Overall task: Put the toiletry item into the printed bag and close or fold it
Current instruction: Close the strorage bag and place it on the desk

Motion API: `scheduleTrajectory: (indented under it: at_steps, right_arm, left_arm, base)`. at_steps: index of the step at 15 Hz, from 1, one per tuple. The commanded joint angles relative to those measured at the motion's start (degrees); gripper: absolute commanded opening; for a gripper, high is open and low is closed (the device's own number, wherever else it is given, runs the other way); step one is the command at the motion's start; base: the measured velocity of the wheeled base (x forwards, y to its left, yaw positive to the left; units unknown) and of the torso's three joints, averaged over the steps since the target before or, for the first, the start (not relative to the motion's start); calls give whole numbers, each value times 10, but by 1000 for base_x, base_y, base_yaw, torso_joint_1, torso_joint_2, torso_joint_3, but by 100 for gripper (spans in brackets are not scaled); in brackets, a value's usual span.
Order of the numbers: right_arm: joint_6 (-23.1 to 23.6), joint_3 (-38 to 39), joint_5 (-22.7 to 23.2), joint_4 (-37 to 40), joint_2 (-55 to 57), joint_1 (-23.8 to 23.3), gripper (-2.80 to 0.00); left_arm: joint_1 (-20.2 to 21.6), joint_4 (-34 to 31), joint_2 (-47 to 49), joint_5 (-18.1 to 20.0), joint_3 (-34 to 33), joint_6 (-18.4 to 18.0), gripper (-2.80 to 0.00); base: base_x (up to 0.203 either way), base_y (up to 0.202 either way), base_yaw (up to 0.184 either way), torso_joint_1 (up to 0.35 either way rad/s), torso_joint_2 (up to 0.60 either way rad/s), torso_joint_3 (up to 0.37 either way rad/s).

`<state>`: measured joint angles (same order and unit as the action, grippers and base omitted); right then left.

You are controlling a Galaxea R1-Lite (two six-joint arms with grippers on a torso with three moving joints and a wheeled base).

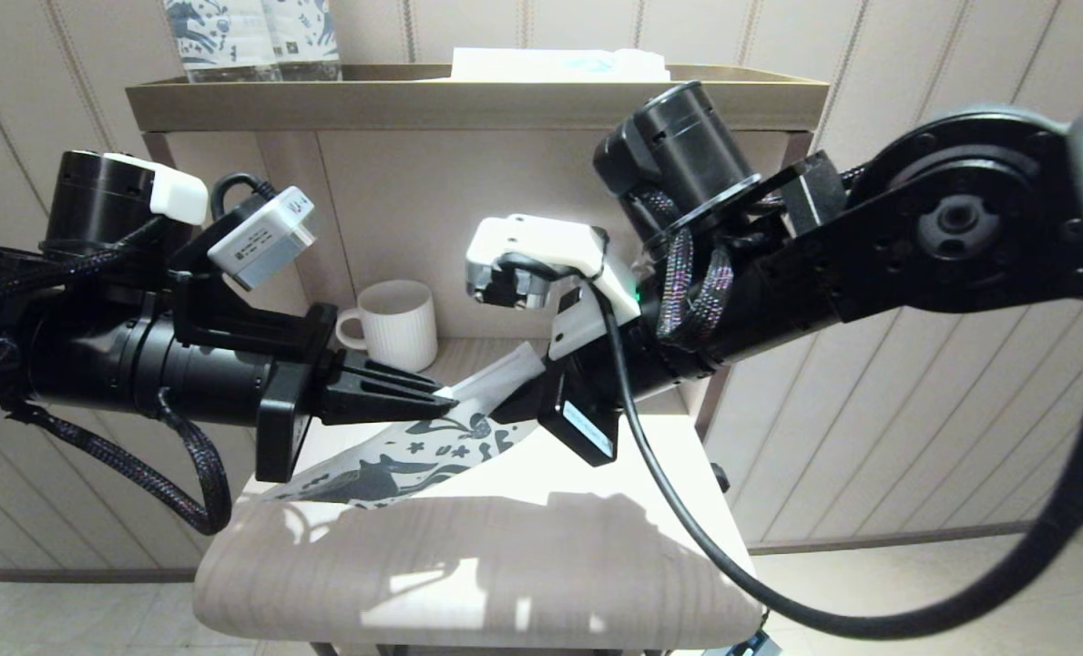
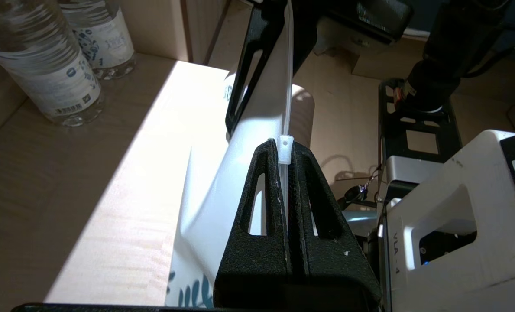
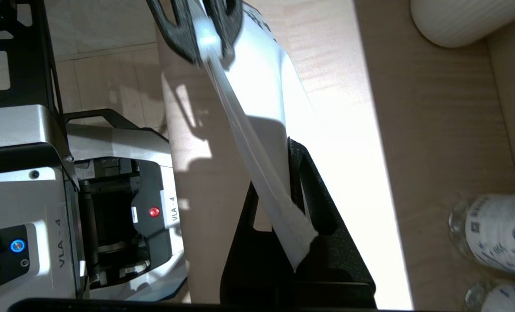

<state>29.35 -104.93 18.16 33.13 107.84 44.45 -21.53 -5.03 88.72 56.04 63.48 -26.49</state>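
Both grippers are clamped on the top edge of the printed bag (image 1: 413,456), holding it above the pale surface (image 1: 468,583): the left gripper (image 1: 441,405) has its fingers pressed together on the slider of the zip strip, and the right gripper (image 3: 298,216) pinches one end. The bag is a flat white pouch with dark blue horse and flower prints, hanging tilted. A white mug (image 1: 395,323) stands behind it.

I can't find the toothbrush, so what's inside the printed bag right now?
Nothing shows inside. The printed bag is opaque, pinched at its top edge by the left gripper and right gripper, both jaws shut; its contents are hidden.
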Motion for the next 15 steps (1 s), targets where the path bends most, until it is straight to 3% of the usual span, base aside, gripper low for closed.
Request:
scheduleTrajectory:
  at_steps: [1,15]
  right_arm:
    - [2,16,1,1,-27,-11,-280]
    - [2,131,18,0,-192,-115,-280]
  left_arm:
    - [0,-1,4,3,0,-1,-280]
    - [0,0,17,1,3,-2,-280]
  base:
    - [0,0,0,0,0,0]
    - [0,0,0,0,0,0]
